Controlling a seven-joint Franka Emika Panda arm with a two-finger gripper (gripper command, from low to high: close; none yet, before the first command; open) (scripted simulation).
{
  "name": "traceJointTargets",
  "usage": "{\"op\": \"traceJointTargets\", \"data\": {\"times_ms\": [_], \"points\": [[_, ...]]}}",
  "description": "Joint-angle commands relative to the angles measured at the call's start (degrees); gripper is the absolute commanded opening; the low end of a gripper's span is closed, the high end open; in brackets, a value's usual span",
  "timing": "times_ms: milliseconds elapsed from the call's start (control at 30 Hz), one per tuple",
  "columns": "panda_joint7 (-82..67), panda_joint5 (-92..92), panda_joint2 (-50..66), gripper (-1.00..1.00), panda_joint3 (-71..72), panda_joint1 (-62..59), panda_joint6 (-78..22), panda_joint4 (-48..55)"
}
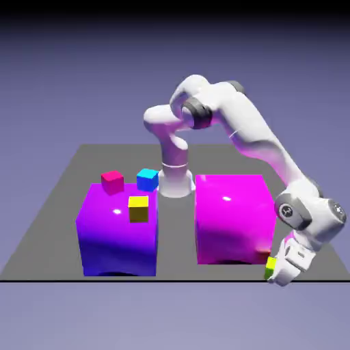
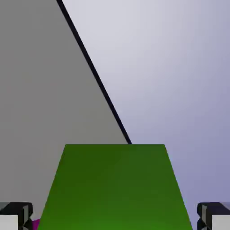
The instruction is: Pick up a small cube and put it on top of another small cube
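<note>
Lime cube [image 1: 271, 267]: sat at the gripper, just beside the magenta block's lower corner at the exterior view's right, near the worktop's near edge. Support underneath unclear.
Gripper [image 2: 115, 216]: tips flanked the lime cube in the hand view, slim gaps showing on both sides; couldn't tell whether it had a grip.
White arm [image 1: 253, 126]: reached over toward the exterior view's right, hand low and tilted.
Magenta block [image 1: 232, 219]: stood on the worktop [image 1: 176, 239], between purple block and gripper.
Purple block [image 1: 117, 239]: stood at the exterior view's left.
Yellow cube [image 1: 139, 209]: showed against the purple block's upper right part, apart from the lime cube.
Red cube [image 1: 113, 182], blue cube [image 1: 147, 180]: showed at the purple block's far edge, on or behind unclear.
</note>
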Motion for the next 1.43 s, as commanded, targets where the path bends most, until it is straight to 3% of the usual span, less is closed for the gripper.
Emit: {"op": "traceJointTargets", "data": {"times_ms": [0,633,1067,1300,1333,1400], "points": [[-0.5,0.6,-1.1,-1.00,0.5,0.3,-2.5,1.4],[-1.3,20.0,-39.5,-1.00,-20.3,-16.0,-12.2,-17.2],[12.3,25.2,-63.5,-1.00,-28.0,-21.9,-20.2,-41.3],[12.6,24.7,-64.2,-1.00,-28.4,-22.2,-10.4,-51.7],[12.6,24.7,-64.2,1.00,-28.4,-22.2,-10.4,-51.7],[12.6,24.8,-64.1,1.00,-28.3,-22.2,-12.3,-49.7]]}}
